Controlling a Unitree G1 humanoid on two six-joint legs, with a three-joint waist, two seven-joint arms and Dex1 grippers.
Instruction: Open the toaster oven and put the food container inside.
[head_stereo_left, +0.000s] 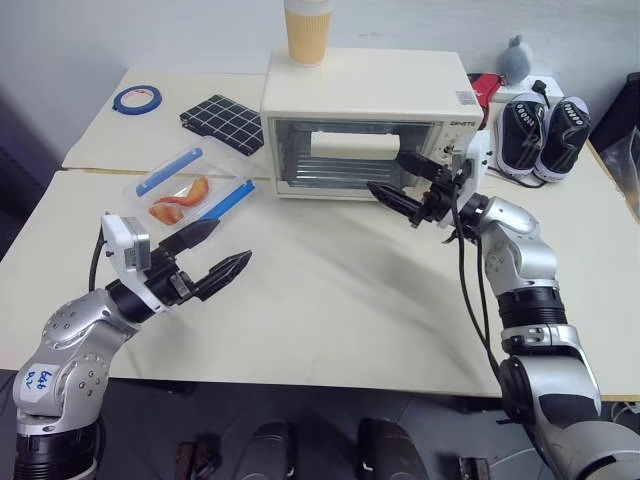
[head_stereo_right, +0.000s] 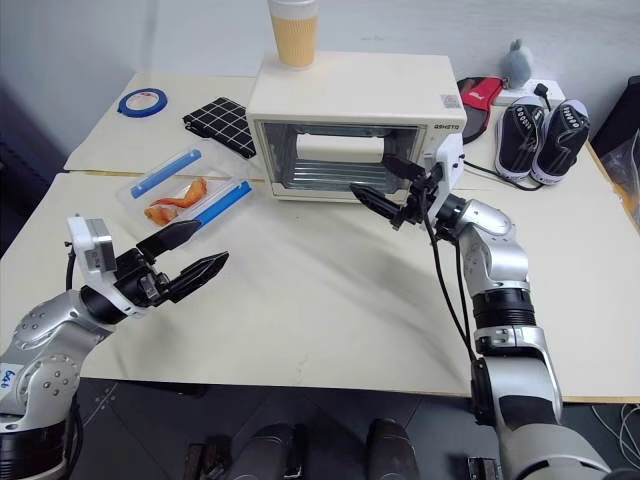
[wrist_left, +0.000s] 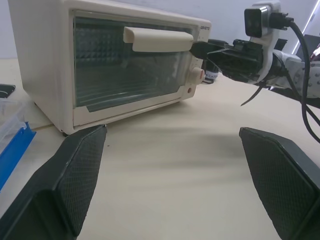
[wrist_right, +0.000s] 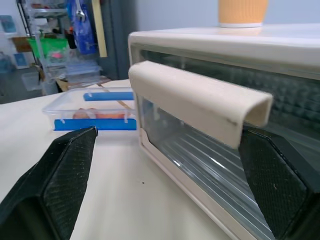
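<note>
Fingers of the right gripper (head_stereo_left: 400, 183) stand wide open at the end of the door's handle (head_stereo_left: 354, 145), holding nothing; the left gripper (head_stereo_left: 213, 254) hovers open and empty over the counter (head_stereo_left: 330, 300); a badly placed grip may slip off the handle, and a hard pull may drag the toaster oven (head_stereo_left: 366, 110) and tip the paper cup (head_stereo_left: 308, 30) on top; the cream oven is partly open; the food container (head_stereo_left: 192, 188), clear with blue clips, lies just beside it.

The toaster oven (wrist_left: 107, 65) is seen upper left, door partly open. The right gripper (wrist_left: 212, 52) is held open beside its handle (wrist_left: 157, 39), upper right.
</note>
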